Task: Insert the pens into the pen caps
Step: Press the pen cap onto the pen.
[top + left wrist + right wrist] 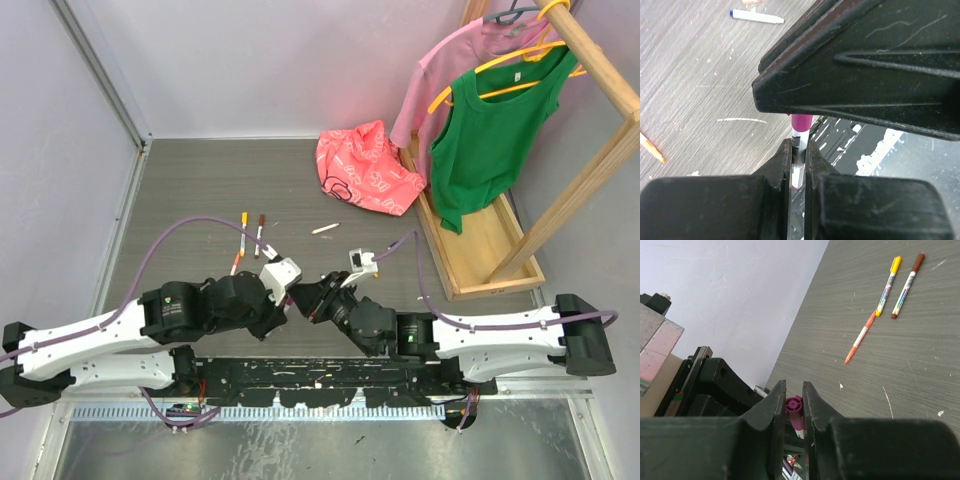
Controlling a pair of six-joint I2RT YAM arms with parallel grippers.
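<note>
My left gripper (pixel 291 296) (pixel 799 151) is shut on a white pen (pixel 798 165) and holds it above the table's near edge. My right gripper (pixel 308 300) (pixel 794 390) meets it tip to tip and is shut on a purple cap (pixel 794 407) (pixel 801 121). The cap sits on the end of that pen. A yellow-capped pen (pixel 888 285) (pixel 243 228), a brown-capped pen (pixel 907 285) (pixel 260 232) and an orange pen (pixel 860 337) (pixel 236 263) lie on the table behind the left arm. A white pen with a blue tip (pixel 756 16) (pixel 324 229) lies apart, further right.
A red patterned bag (pixel 365 168) lies at the back of the table. A wooden clothes rack (pixel 490 240) with a pink top and a green top stands at the right. White walls close the left and back sides.
</note>
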